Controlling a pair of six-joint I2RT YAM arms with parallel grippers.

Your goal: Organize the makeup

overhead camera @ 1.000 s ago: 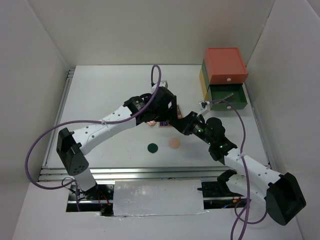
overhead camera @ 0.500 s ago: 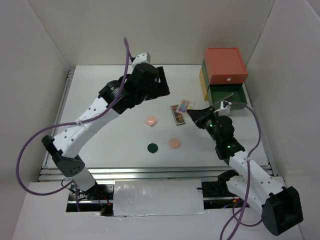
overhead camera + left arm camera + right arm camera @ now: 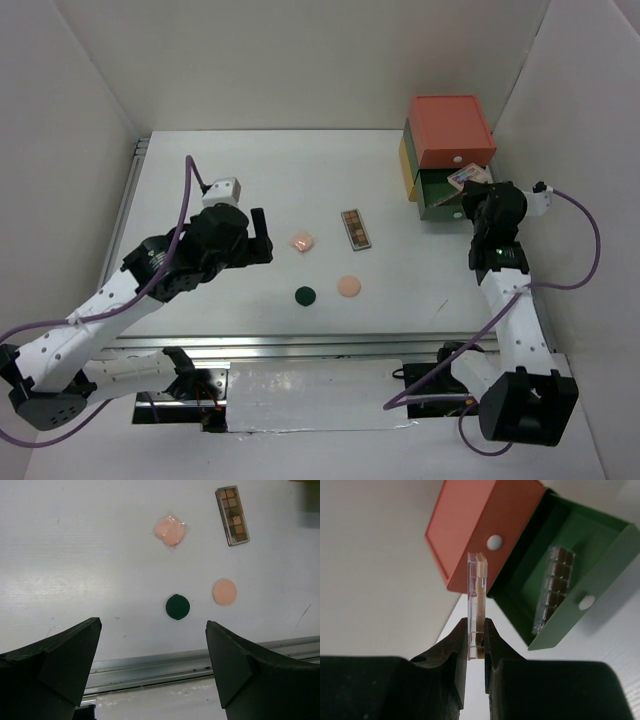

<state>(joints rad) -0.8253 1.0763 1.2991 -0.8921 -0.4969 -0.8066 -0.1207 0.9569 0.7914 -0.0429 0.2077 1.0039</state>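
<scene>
Far left of the green drawer [image 3: 605, 545]: left gripper [image 3: 152, 625], backed right off now, spread wide, empty. Closer in, still lying loose: pink compact [image 3: 302, 242], dark-green compact [image 3: 306, 295], peach compact [image 3: 348, 286], long palette [image 3: 356, 228]. Right above the drawer: right gripper [image 3: 476, 630], just swung across, pinching a clear-cased palette [image 3: 476, 590] face-up. Brown palette [image 3: 555, 587] already inside. Looks ready to drop in.

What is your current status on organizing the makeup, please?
Left gripper open, empty. Right gripper shut on clear-cased palette at open green drawer, second palette inside. Long palette, pink compact, peach compact, dark-green compact on table. Nothing blocking drawer.
</scene>
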